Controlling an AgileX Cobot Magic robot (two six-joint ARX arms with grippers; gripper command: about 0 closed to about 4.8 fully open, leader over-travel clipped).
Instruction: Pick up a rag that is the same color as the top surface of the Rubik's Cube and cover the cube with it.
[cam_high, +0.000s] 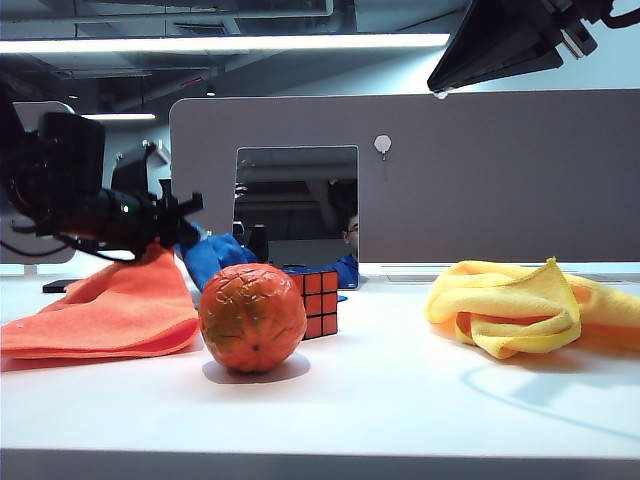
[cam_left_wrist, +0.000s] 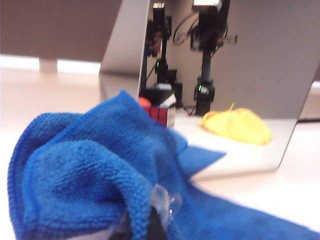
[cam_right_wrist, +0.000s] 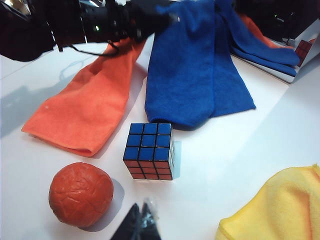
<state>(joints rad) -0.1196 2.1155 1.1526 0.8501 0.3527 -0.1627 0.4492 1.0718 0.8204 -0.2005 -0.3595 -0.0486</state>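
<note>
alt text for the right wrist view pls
Left gripper shut on the blue rag, lifting one end beyond the Rubik's Cube, whose top is blue. Orange cloth, orange ball, yellow cloth lie around; right gripper hovers shut.

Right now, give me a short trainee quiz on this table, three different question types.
1. True or false: the top face of the Rubik's Cube is blue.
2. Multiple choice: the left end effector is shut on which cloth? A) the orange cloth B) the blue rag C) the yellow cloth
3. Short answer: in the right wrist view, what round thing sits on the table beside the cube, clear of the right end effector?

Key: 1. True. 2. B; the left wrist view shows blue fabric bunched at its fingertips. 3. The orange ball.
</note>
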